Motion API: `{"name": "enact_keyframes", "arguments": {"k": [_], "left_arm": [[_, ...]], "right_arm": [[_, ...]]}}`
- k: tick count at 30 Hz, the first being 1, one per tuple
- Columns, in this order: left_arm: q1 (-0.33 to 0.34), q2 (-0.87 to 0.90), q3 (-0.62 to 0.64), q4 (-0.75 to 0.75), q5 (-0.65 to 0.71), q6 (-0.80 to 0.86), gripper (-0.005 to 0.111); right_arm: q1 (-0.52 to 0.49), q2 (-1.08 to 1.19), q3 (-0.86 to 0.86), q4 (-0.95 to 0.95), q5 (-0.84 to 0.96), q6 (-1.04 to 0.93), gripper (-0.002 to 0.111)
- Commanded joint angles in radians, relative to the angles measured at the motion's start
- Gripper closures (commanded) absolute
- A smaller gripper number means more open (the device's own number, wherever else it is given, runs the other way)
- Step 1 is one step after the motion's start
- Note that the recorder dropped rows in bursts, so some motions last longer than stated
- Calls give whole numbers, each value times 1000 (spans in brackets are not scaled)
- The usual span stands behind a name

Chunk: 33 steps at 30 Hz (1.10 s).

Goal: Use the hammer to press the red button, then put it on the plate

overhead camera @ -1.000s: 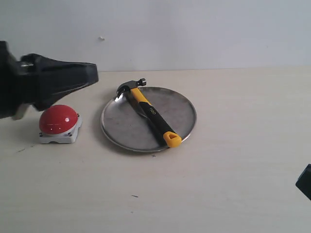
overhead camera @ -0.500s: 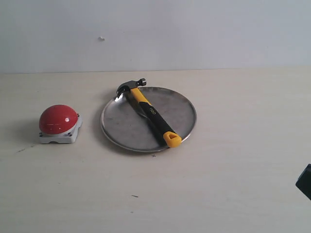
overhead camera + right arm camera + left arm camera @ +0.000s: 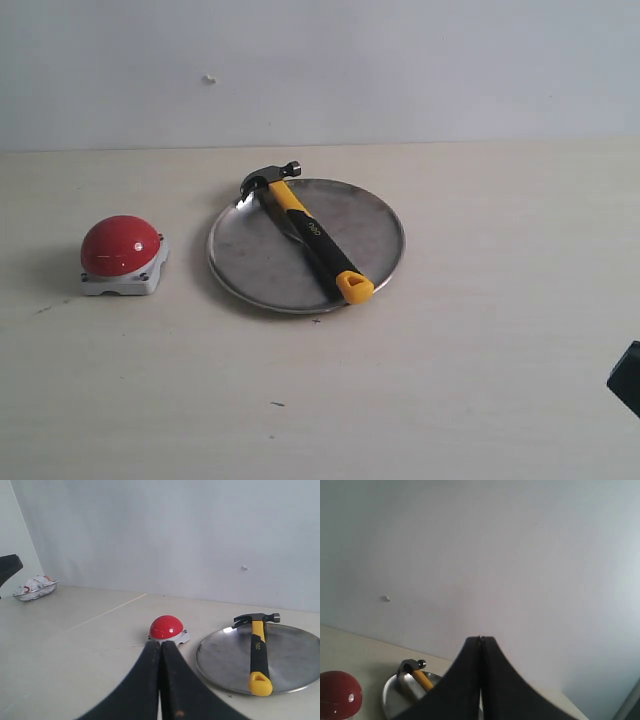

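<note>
Table (image 3: pixel 480 380): hammer (image 3: pixel 312 238) head over plate (image 3: pixel 245 262) rim

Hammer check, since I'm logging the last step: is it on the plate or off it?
On the plate. The hammer lies across the plate, head at one rim, handle end at the opposite rim.

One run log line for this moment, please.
hammer: on plate | red button: beside plate | left gripper: shut, empty | right gripper: shut, empty
</note>
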<state>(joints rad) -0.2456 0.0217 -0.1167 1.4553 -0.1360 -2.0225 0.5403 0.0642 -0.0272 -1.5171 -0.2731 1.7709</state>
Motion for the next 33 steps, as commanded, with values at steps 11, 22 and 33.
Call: {"name": "enact_keyframes", "arguments": {"k": [11,22,33], "left_arm": [[5,-22,79,-211,169,116,107],[5,-22,117,-1299,113,1617,107],[28,-22,117,-1297,237,1731,107]], "right_arm": [[-5,-6,1,-3,-18,-9,108],[-5,-6,1,-5,-17,-9,108],[-5,-6,1,-3,-17,-9,108]]}}
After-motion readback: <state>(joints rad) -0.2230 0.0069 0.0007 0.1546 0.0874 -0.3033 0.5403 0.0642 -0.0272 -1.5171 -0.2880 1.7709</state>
